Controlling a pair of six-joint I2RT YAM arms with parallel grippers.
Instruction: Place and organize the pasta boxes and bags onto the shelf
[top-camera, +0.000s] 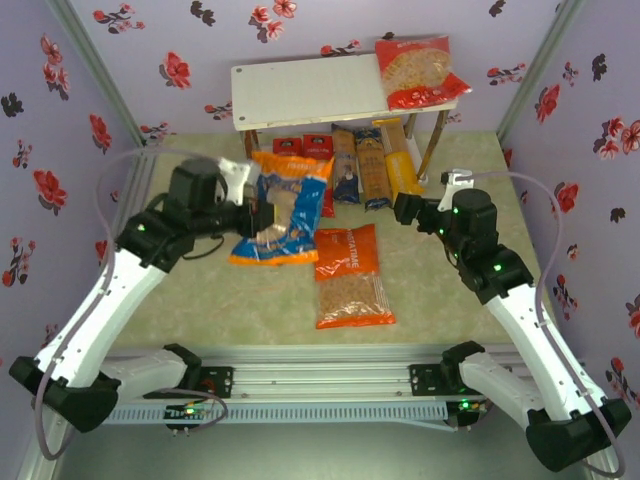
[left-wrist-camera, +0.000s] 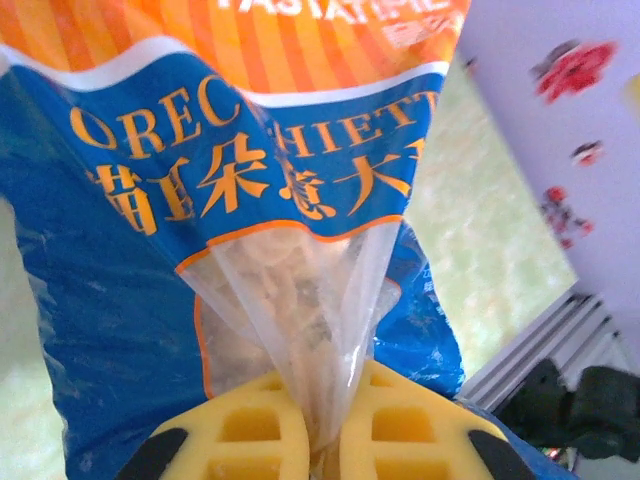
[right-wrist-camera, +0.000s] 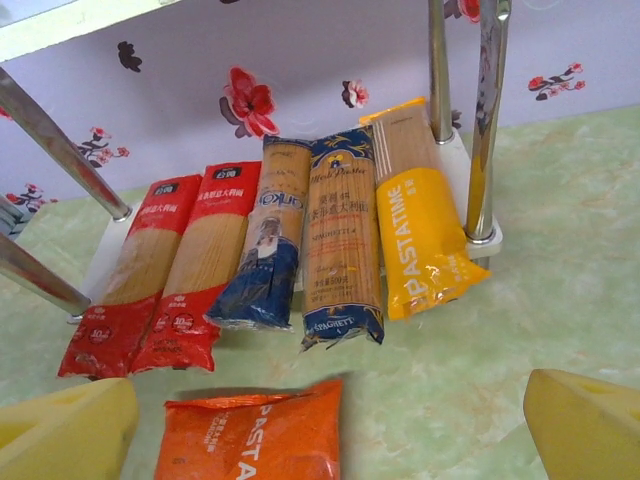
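- left gripper (left-wrist-camera: 322, 448) is clamped on the blue bag (left-wrist-camera: 140, 300), holding it up off the table (top-camera: 440, 290)
- right gripper (top-camera: 405, 208) has its fingers wide apart, just past the orange bag (top-camera: 350, 275)
- red bag (top-camera: 420, 70) is on top of the shelf (top-camera: 300, 90)
- spaghetti packs (right-wrist-camera: 270, 240) are lined up on the bottom board

Bright even light, soft shadows, left wrist wallpaper blurred (motion smear); shelf legs glinting

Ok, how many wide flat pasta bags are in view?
3. The red plastic bag lies on the white shelf, top board, right end; the blue bag hangs in the left gripper; the orange bag lies on the green table.
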